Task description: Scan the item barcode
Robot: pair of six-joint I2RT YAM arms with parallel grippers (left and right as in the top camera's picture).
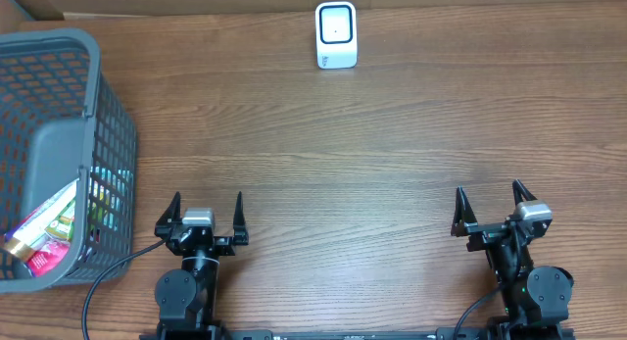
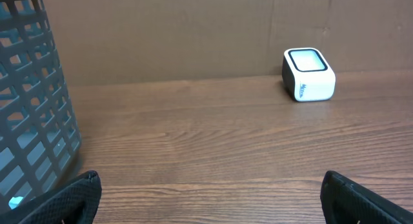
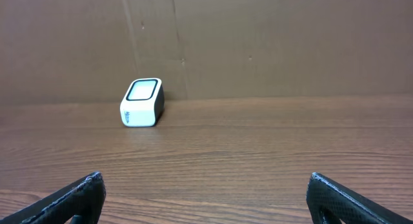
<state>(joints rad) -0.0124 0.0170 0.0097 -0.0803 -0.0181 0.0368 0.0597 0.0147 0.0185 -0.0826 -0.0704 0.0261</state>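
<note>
Overhead view: nothing is picked up yet, so the step is likely fetching a packet (image 1: 44,244) from the grey basket (image 1: 59,46) at the left edge. The left hand (image 1: 207,208), at lower left, should drop in from above, clear of the rim, and take one. It and the right hand (image 1: 489,195), at lower right, are spread wide, touching nothing. The scanner (image 1: 336,34) sits at top centre.

Wooden table (image 1: 343,164) bears scanner (image 1: 336,34) and basket (image 1: 116,144).

No readable text; scanner (image 2: 308,75) print blurred.
</note>
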